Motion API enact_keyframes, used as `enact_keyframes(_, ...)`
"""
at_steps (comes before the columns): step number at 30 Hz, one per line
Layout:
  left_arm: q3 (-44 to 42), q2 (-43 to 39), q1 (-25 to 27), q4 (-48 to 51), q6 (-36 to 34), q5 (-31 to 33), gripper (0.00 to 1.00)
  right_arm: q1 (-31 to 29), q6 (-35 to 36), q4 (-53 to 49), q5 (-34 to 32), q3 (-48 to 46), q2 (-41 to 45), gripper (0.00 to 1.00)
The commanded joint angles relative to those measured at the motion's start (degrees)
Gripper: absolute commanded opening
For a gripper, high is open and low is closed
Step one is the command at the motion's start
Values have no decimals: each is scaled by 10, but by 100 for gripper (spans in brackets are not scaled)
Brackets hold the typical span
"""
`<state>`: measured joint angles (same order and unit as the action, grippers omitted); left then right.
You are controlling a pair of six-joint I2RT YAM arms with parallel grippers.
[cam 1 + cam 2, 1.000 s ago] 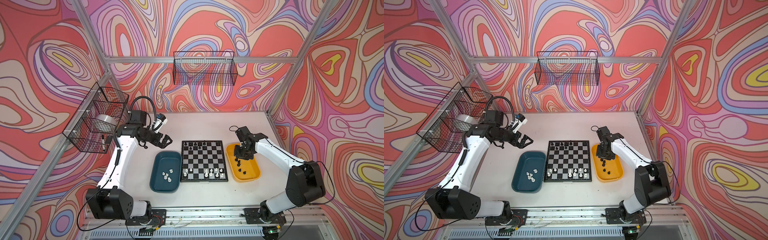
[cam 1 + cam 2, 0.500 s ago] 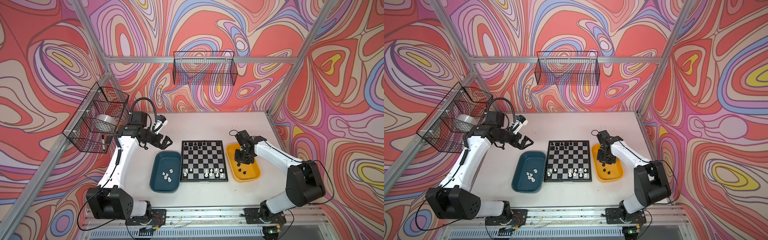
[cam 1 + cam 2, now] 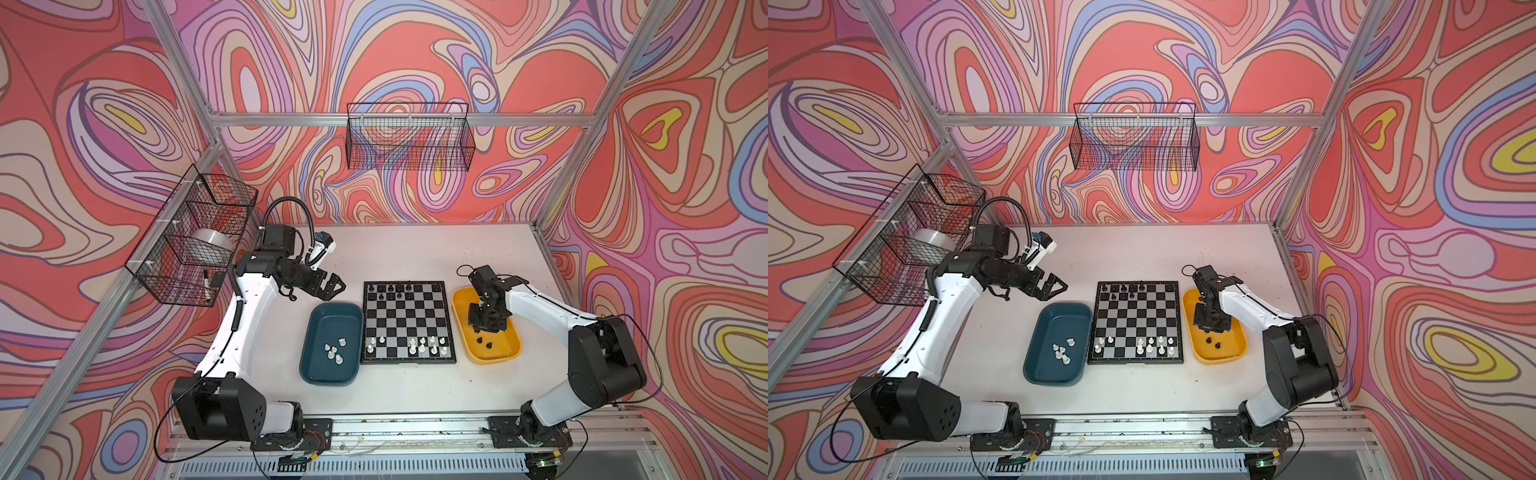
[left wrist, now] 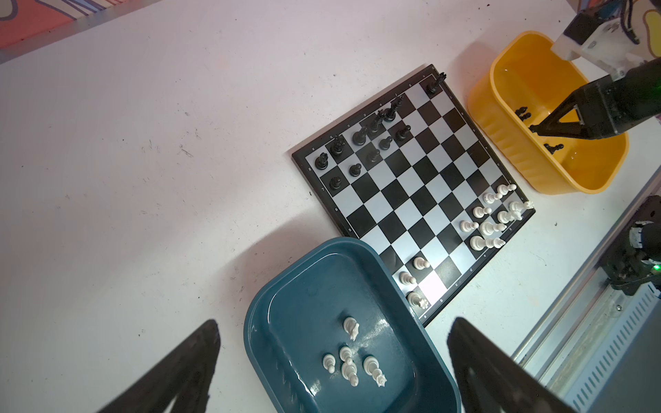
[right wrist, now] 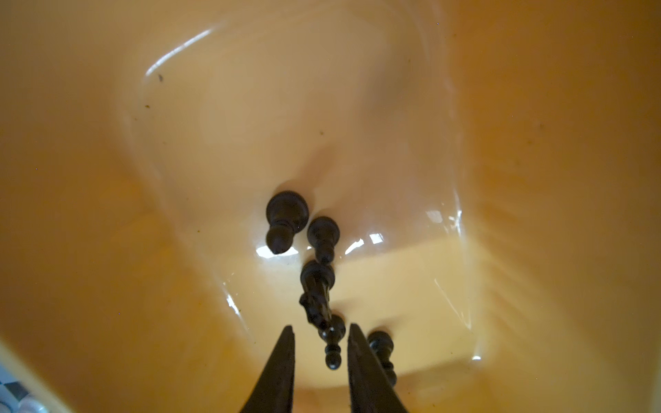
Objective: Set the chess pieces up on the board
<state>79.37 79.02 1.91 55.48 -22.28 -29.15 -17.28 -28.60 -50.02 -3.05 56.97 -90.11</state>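
Note:
The board lies mid-table between two trays. Black chess pieces stand along its far rows and white ones along its near rows. Several white pieces stand in the teal tray. Several black pieces stand in the yellow tray. My right gripper is low inside the yellow tray, its jaws narrowly open around a standing black pawn, with a gap on one side. My left gripper hovers wide open beyond the teal tray's far end, holding nothing.
A wire basket holding a tape roll hangs on the left wall. Another wire basket hangs on the back wall. An aluminium rail runs along the table's front edge, carrying both arm bases.
My right gripper has come down and towards the front inside the yellow tray, onto the black pieces. The left arm has barely moved.

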Motion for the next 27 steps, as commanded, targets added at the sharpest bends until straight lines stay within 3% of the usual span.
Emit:
enact_keyframes(1,-4,-16,3,4,1,3,100,2,6,21,-6,-9,-9,27)
enact_keyframes(27,-8,-17,7,2,4,7,100,2,15,37,-20,-26,-10,17)
